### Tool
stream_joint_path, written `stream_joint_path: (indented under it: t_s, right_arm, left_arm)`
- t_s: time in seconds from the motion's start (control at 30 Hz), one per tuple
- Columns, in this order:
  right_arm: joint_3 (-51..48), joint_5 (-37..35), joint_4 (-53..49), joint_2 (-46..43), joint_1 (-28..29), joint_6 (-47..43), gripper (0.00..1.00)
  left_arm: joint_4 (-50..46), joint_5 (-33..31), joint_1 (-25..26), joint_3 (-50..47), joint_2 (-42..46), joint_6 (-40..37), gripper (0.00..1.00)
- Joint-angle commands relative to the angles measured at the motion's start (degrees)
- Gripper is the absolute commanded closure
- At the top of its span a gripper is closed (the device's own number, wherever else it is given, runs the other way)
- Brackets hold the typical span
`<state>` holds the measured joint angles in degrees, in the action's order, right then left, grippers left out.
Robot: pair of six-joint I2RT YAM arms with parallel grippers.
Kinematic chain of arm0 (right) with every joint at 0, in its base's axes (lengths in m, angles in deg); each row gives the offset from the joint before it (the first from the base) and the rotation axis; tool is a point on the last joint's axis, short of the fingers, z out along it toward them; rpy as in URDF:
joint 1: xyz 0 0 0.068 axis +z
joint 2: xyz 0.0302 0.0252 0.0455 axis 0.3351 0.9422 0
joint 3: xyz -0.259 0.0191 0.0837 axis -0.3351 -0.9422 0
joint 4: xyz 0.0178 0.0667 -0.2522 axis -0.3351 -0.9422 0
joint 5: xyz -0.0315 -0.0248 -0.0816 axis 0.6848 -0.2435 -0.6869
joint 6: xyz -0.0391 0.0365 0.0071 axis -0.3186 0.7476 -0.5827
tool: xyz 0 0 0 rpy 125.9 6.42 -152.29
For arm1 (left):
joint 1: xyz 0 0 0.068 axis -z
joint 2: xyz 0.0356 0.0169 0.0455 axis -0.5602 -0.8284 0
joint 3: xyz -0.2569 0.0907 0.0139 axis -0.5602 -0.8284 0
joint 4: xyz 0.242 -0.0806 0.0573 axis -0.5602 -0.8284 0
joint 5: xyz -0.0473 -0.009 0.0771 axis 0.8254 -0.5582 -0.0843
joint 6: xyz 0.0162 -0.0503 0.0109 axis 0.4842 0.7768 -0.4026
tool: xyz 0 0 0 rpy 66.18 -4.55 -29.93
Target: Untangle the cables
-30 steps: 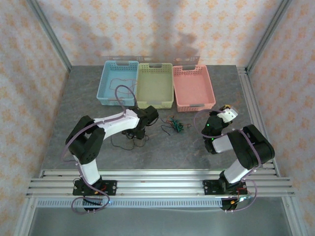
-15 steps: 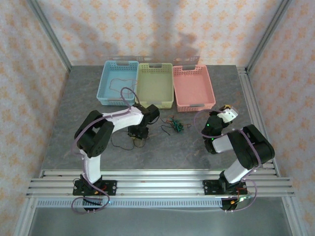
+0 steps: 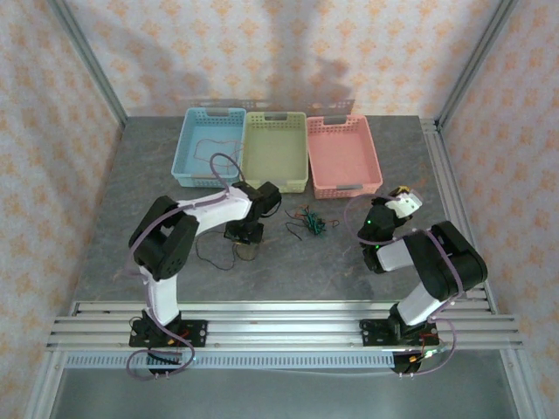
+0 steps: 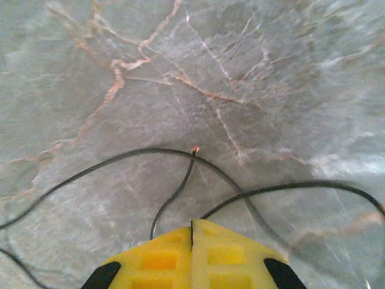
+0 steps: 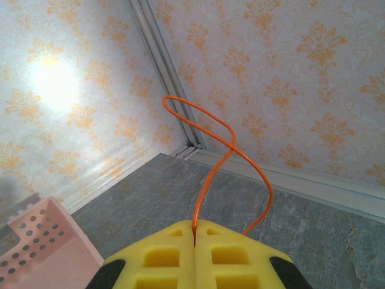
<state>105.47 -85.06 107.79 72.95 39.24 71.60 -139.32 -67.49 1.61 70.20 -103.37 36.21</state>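
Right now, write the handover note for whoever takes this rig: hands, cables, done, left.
Left hand: shut, low over the table, apparently pinching a black cable that trails off to both sides.
Right hand: shut on an orange cable, raised, with the loop standing above its tips.
Cables: a knotted bundle lies in front of the green basket; one thin cable is in the blue basket.
Done: one cable in a basket, two apart from the bundle.
Left: untangle the bundle, set down the held cables.
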Motion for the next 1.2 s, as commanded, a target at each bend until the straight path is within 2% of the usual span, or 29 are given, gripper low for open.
stream_joint_path:
  t_s: [0.0,0.2,0.3,0.33,0.5,0.67,0.7,0.93,1.17]
  right_arm:
    - [0.24,0.45,1.11,0.32,-0.39,1.03,1.0]
    - [0.24,0.36,1.11,0.26,-0.4,1.18,1.0]
    - [0.16,0.36,1.14,0.21,-0.42,1.21,1.0]
    - [0.24,0.32,1.13,0.23,-0.41,1.19,1.0]
    - [0.18,0.38,1.13,0.22,-0.45,1.22,1.0]
    - [0.15,0.37,1.16,0.23,-0.42,1.27,1.0]
    - [0.16,0.35,1.16,0.19,-0.46,1.29,1.0]
    - [0.24,0.53,1.11,0.34,-0.41,1.41,1.0]
    - [0.22,0.56,1.16,0.39,-0.47,1.44,1.0]
  left_arm:
    - [-0.78,-3.68,2.42,2.83,8.27,2.19,1.0]
    - [-4.91,-6.31,3.43,7.11,15.14,2.65,1.0]
    - [-7.35,-9.82,3.34,6.75,15.24,3.13,0.99]
    - [-7.73,-9.85,3.25,6.14,14.45,3.18,0.88]
    - [-8.85,-8.67,3.08,4.95,5.58,3.15,0.48]
    - [-7.96,-5.58,1.57,5.78,-1.68,1.94,0.43]
    - [-7.4,-5.04,1.14,5.68,-2.42,1.63,0.21]
    - [-2.65,1.84,-1.93,3.0,-6.79,-0.2,0.19]
    - [-0.71,3.21,-1.89,1.86,-7.86,-0.2,0.25]
